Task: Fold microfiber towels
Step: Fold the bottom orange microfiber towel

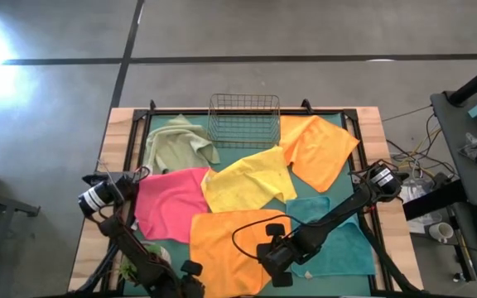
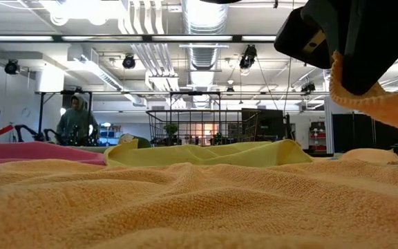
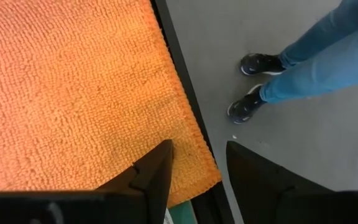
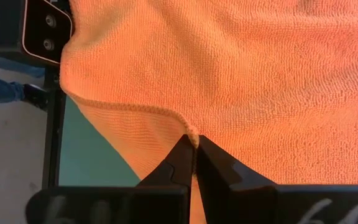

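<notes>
Grey concrete floor point(image 1: 305, 29) with dark seams; exposed ceiling ducts point(image 2: 144, 48) and spotlights overhead; a person point(image 2: 77, 121) stands at nine o'clock.

Towels point(image 1: 247, 184) crowd the mat; wire basket point(image 1: 244, 121) blocks the far edge.

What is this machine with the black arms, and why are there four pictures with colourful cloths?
It is a robot with two arms at a table, learning to fold towels. One picture looks down from above, one looks across the tabletop, and two come from cameras on the wrists.

On the table lie a wire basket and six towels: sage green, pink, yellow, teal and two orange.

The right claw is shut, pinching the edge of the near orange towel. The left claw is open over that towel's corner. The far orange towel lies beside the basket.
</notes>
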Robot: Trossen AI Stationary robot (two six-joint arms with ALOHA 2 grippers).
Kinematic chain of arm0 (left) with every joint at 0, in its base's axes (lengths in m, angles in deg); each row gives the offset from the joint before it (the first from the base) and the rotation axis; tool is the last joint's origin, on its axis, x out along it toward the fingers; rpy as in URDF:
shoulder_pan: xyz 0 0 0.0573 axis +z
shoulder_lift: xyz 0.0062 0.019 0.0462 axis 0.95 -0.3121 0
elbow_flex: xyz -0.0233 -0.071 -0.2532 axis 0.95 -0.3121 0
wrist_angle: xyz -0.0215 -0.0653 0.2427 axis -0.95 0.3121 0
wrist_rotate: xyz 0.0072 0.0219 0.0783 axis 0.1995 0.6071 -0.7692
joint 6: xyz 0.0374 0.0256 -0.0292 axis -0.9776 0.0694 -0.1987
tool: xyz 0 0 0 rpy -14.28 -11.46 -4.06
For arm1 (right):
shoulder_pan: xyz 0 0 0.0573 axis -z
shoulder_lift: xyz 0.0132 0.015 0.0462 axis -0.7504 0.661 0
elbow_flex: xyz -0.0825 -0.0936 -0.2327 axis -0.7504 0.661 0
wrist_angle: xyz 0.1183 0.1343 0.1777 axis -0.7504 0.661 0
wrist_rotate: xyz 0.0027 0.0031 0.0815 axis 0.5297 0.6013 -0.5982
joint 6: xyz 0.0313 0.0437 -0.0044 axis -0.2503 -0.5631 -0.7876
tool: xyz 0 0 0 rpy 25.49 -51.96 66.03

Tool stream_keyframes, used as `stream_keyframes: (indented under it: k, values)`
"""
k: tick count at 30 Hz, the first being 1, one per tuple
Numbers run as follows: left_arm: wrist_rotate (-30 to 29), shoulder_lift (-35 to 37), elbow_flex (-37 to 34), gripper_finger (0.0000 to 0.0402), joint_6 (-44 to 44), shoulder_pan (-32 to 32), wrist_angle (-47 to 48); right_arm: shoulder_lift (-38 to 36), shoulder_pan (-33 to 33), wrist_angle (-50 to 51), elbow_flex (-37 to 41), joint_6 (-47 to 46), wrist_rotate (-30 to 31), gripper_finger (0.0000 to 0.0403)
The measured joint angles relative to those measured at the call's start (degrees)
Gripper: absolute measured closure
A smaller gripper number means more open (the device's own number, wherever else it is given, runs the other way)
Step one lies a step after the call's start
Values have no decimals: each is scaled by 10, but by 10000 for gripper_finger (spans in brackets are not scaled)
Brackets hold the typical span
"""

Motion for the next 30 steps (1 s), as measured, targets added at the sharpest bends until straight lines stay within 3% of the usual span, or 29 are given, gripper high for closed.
stream_keyframes:
  k: [7,18,30]
  values:
    - [-14,-10,-8,282,0,2,7,0,0,-1,0,-2,0,394]
    - [-29,-23,-7,396,17,3,20,0,0,-2,0,-11,0,394]
    - [-39,-17,1,401,16,3,37,-18,0,18,1,-18,22,394]
